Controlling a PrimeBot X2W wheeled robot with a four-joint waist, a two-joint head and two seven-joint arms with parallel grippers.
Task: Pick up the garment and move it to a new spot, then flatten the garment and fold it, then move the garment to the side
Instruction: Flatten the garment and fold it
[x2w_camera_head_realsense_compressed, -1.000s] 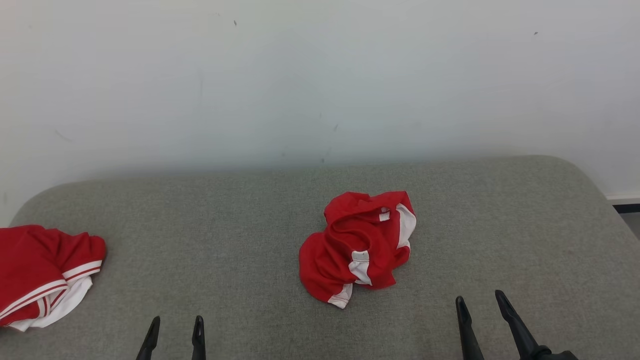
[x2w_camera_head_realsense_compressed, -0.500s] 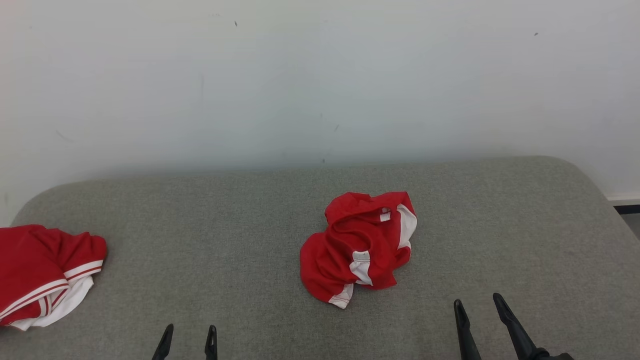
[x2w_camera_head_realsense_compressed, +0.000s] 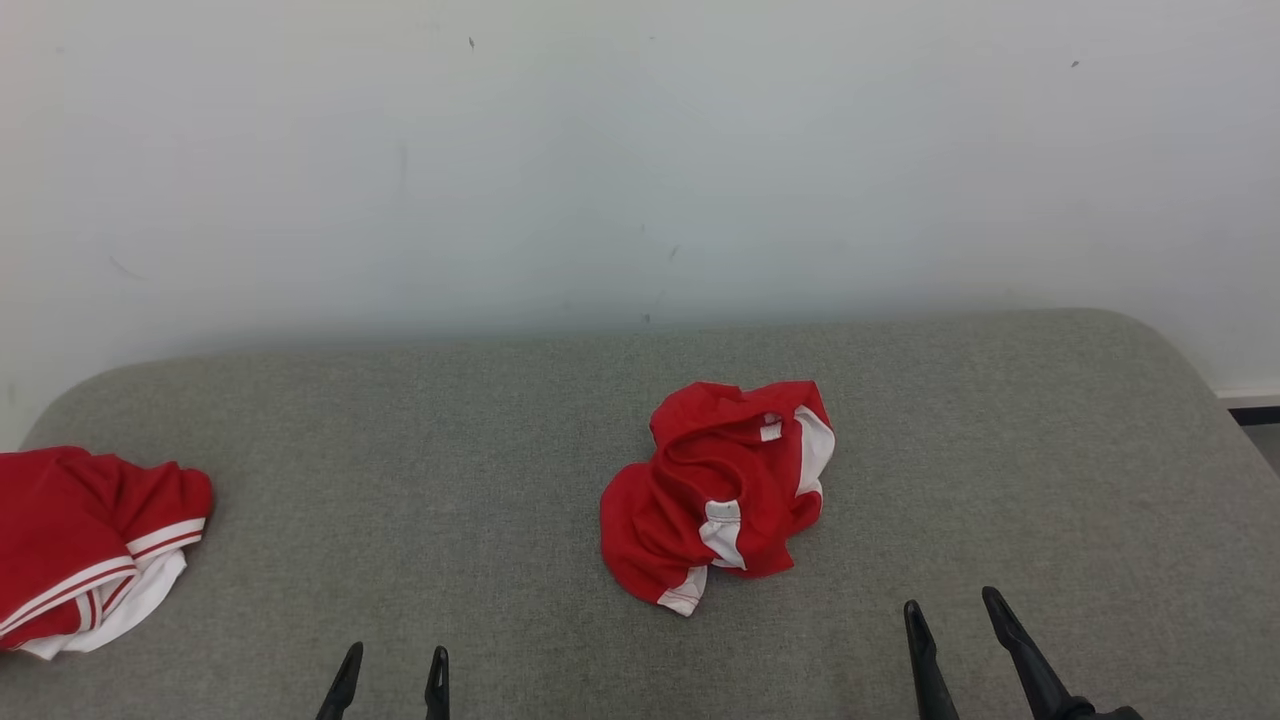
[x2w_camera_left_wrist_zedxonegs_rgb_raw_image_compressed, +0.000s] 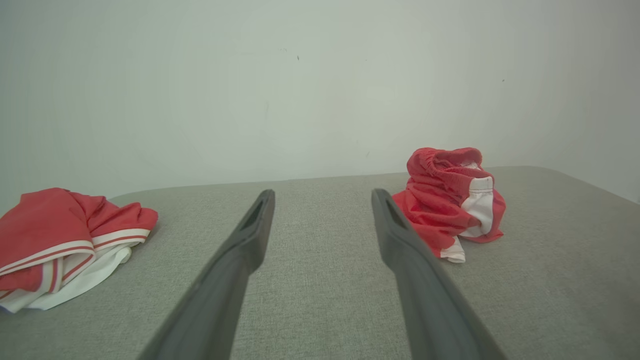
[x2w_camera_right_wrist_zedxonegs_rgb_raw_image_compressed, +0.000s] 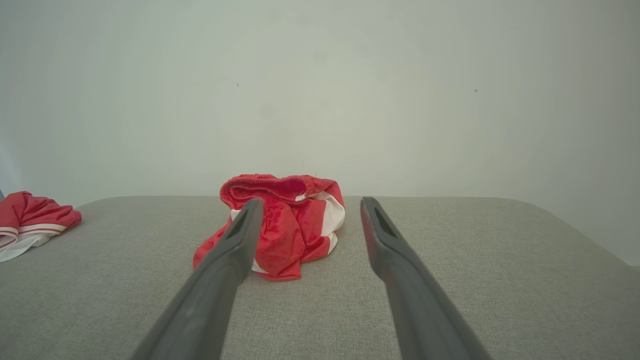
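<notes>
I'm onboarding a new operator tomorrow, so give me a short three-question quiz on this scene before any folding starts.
1. True or false: the crumpled red garment lies free on the grey surface, ahead of both grippers.
2. Where does the second red garment lie? A: at the surface's left end. B: pressed against the wall. C: on top of the crumpled one.
3. Fill in: the left gripper and the right gripper both have their jaws ____.
Key: 1 true; 2 A; 3 open.
</notes>
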